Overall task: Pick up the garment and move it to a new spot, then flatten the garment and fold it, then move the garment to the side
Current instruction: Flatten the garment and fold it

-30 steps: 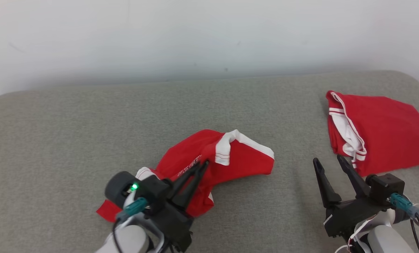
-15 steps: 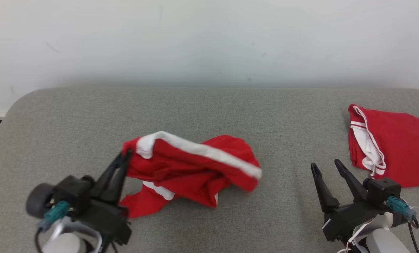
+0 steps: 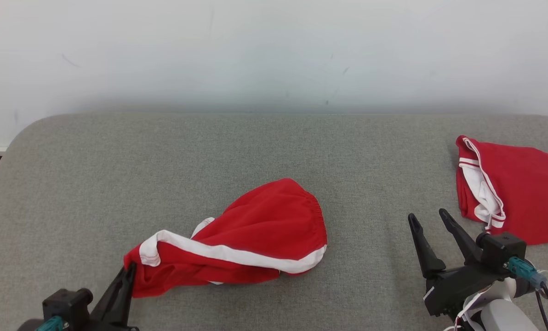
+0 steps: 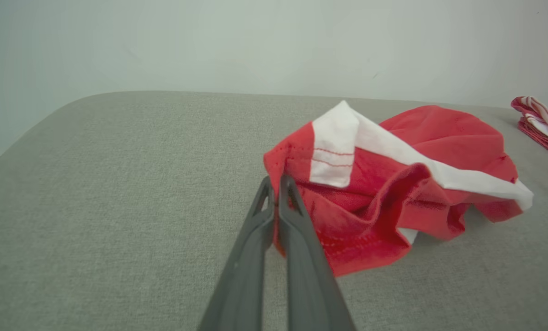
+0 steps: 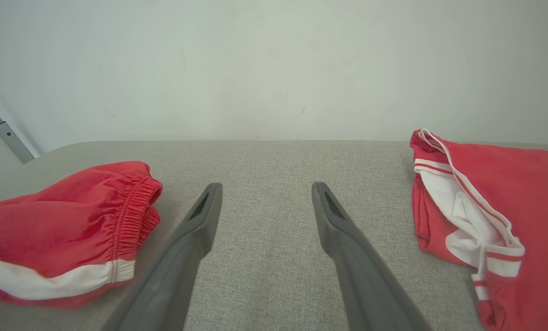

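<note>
Head view: a crumpled red garment (image 3: 265, 225) with white trim lies mid-way on a grey woven surface (image 3: 117, 161). The left gripper (image 3: 129, 270) is clamped on its near-left corner, and the right gripper (image 3: 427, 215) is spread apart, empty.
Left wrist view: fingers pinch the stitched hem.
Right wrist view: gathered elastic waistband at left, folded red shorts (image 5: 508, 193) at right.

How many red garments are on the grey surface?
2. One garment lies crumpled left of centre, a corner pinched by the left hand; the other garment lies at the right edge.
</note>
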You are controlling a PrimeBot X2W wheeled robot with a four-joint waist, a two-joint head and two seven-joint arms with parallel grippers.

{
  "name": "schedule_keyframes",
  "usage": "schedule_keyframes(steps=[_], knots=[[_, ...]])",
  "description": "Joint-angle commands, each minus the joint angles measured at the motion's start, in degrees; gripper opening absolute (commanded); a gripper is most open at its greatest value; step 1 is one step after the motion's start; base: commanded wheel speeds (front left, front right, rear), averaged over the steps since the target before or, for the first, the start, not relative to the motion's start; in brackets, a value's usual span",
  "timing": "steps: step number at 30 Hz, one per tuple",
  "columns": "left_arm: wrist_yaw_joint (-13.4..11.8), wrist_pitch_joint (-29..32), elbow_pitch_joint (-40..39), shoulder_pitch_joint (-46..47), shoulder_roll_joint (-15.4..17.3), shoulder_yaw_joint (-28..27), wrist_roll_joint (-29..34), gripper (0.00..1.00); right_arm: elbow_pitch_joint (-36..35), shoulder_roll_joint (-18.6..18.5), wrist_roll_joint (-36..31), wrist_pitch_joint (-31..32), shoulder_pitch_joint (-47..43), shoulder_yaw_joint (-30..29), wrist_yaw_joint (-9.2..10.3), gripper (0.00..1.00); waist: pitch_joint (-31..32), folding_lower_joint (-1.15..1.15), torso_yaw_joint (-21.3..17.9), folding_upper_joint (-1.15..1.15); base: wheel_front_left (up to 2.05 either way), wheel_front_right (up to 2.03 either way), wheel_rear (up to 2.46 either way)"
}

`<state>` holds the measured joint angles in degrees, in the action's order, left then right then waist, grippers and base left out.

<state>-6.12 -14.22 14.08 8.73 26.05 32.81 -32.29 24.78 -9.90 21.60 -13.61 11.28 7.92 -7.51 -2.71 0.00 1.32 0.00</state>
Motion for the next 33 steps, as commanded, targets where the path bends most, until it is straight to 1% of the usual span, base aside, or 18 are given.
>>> schedule_keyframes(steps=[1, 5, 6, 7, 8, 9, 10, 11, 14, 17, 24, 27, 30, 33], knots=[[0.9, -0.6, 1.8, -0.6, -0.8, -0.8, -1.0, 0.0, -0.1, -0.5, 0.3, 0.0, 0.1, -0.1, 0.04, 1.0, -0.1, 0.0, 0.1, 0.0, 0.0, 0.0, 0.0], [3.2, -0.9, 6.6, -0.6, -2.2, -2.0, -1.5, 0.0, -0.3, -0.7, 0.3, 0.1, 0.3, -0.1, 0.04, 1.0, -0.5, 0.0, 0.2, 0.0, 0.0, 0.0, 0.0], [3.7, -1.0, 7.5, -0.5, -2.6, -2.2, -1.2, 0.24, -0.3, -0.7, 0.3, 0.1, 0.3, -0.1, 0.04, 1.0, -0.5, 0.0, 0.2, 0.0, 0.0, 0.0, 0.0], [3.8, -1.0, 7.9, -0.3, -3.1, -2.9, -0.9, 0.44, -0.4, -0.8, 0.3, 0.2, 0.3, -0.1, 0.04, 1.0, -0.5, 0.0, 0.3, 0.0, 0.0, 0.0, 0.0], [3.8, -1.0, 7.9, -0.3, -3.1, -2.9, -0.9, 0.44, -0.4, -0.8, 0.3, 0.2, 0.3, -0.1, 0.04, 1.0, -0.5, 0.0, 0.3, 0.0, 0.0, 0.0, 0.0], [4.1, -1.1, 8.2, -0.1, -3.5, -3.9, -0.6, 0.66, -0.4, -0.8, 0.3, 0.2, 0.2, -0.2, 0.04, 1.0, -0.6, 0.0, 0.3, 0.0, 0.0, 0.0, 0.0], [4.1, -1.1, 8.5, -0.2, -3.8, -4.6, -0.3, 0.91, -0.4, -0.9, 0.3, 0.2, 0.2, -0.2, 0.04, 1.0, -0.6, 0.0, 0.4, 0.0, 0.0, 0.0, 0.0], [4.6, -1.1, 8.9, -0.4, -4.1, -5.3, 0.3, 1.0, -0.4, -0.9, 0.3, 0.2, 0.2, -0.3, 0.04, 1.0, -0.7, 0.0, 0.4, 0.0, 0.0, 0.0, 0.0], [4.8, -1.1, 8.8, -0.9, -5.4, -7.3, 2.0, 1.0, -0.4, -0.9, 0.2, 0.2, 0.1, -0.4, 0.05, 1.0, -0.6, 0.0, 0.6, 0.0, 0.0, 0.0, 0.0], [5.0, -1.1, 8.4, -1.5, -6.0, -9.8, 4.3, 1.0, -0.5, -0.7, 0.2, 0.2, 0.0, -0.5, 0.04, 1.0, -0.7, 0.0, 0.9, 0.0, 0.0, 0.0, 0.0], [5.6, -1.1, 6.6, -1.5, -7.7, -10.8, 7.6, 1.0, -0.5, -0.2, 0.0, 0.2, -0.2, -0.7, 0.04, 1.0, -1.0, 0.0, 1.6, 0.0, 0.0, 0.0, 0.0], [6.0, -1.1, 6.2, -1.8, -8.9, -11.5, 7.7, 1.0, -0.4, -0.1, 0.3, 0.3, 0.0, -0.4, 0.04, 1.0, -1.1, 0.0, 1.9, 0.0, 0.0, 0.0, 0.0], [6.3, -1.1, 8.6, -2.1, -9.0, -11.7, 7.6, 1.0, -0.2, 0.0, 0.6, 0.5, 0.3, 0.1, 0.04, 1.0, -1.2, 0.0, 1.8, 0.0, 0.0, 0.0, 0.0], [7.2, -1.1, 10.8, -1.6, -9.4, -12.2, 7.3, 1.0, -0.2, -0.1, 0.8, 0.4, 0.6, 0.2, 0.05, 1.0, -1.3, 0.0, 1.7, 0.0, 0.0, 0.0, 0.0]])
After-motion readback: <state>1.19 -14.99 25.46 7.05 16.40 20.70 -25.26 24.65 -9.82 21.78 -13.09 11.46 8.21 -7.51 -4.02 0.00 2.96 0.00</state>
